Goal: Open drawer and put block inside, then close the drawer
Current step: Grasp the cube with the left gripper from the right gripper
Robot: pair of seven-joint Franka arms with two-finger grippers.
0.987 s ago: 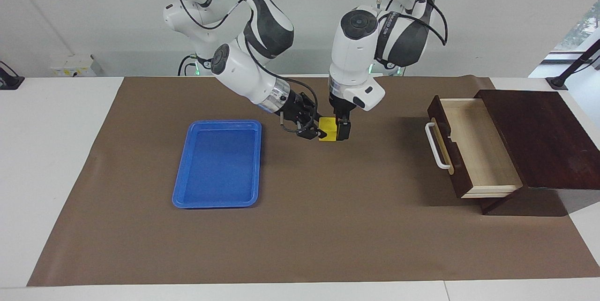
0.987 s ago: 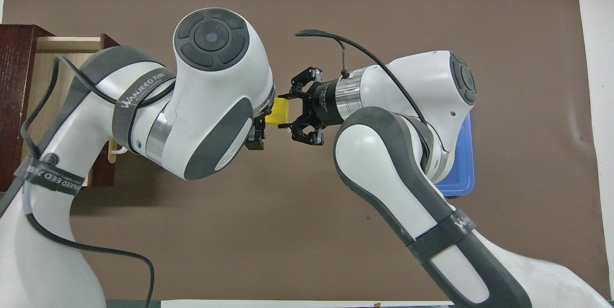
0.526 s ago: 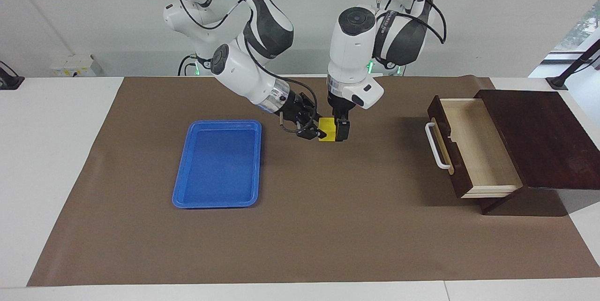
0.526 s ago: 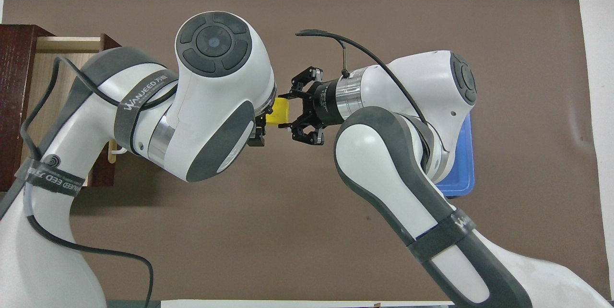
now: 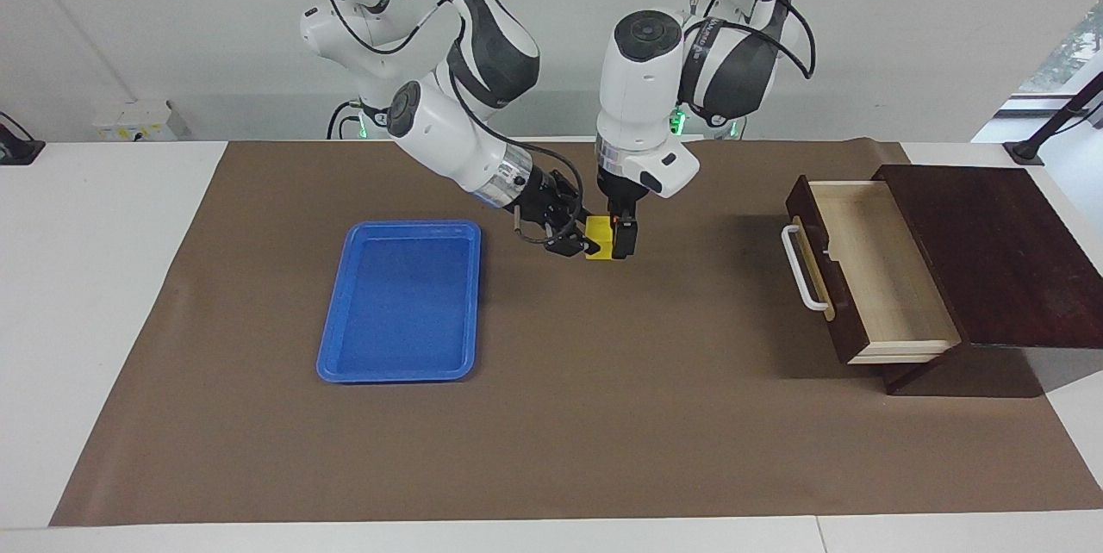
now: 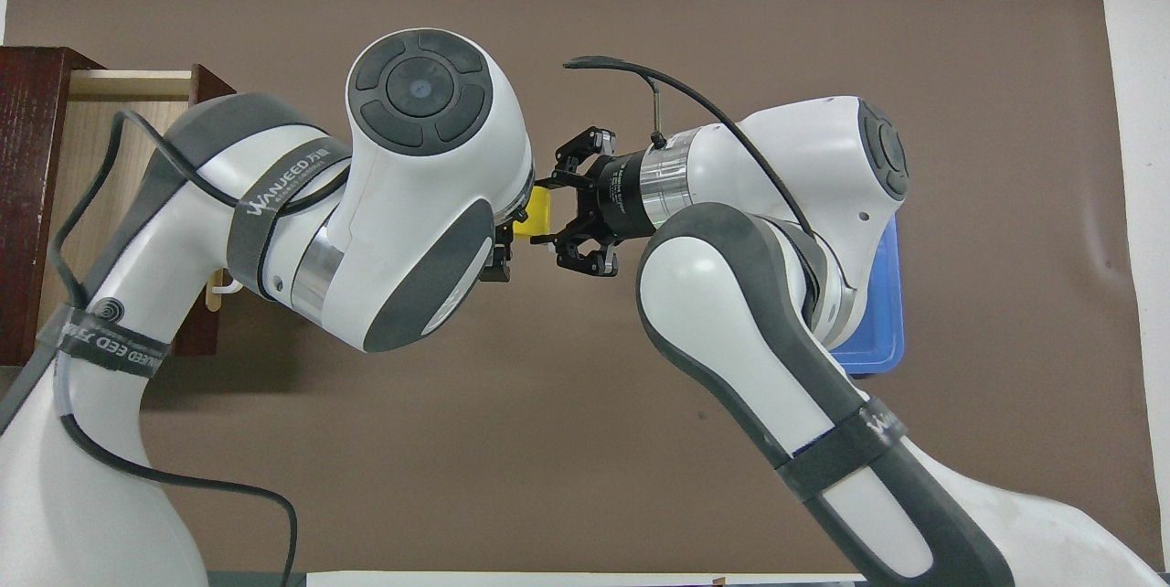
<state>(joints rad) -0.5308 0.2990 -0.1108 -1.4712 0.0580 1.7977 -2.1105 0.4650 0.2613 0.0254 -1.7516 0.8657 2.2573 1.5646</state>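
The yellow block [image 5: 601, 239] is held low over the brown mat, between the blue tray and the drawer. My right gripper [image 5: 579, 236] reaches in sideways and is shut on it. My left gripper [image 5: 622, 245] points down at the block's drawer side, fingers [image 5: 627, 238] open and close beside it. In the overhead view the left wrist covers most of the block [image 6: 535, 214]. The drawer [image 5: 870, 269] is pulled open at the left arm's end, its pale interior empty and its white handle [image 5: 801, 270] facing the middle of the table.
The dark wooden box [image 5: 991, 251] holds the drawer at the left arm's end. A flat blue tray [image 5: 401, 303] lies empty on the brown mat [image 5: 603, 415] toward the right arm's end.
My left gripper has shifted a little toward the right gripper and closer to the block. The right gripper and the block have barely moved.
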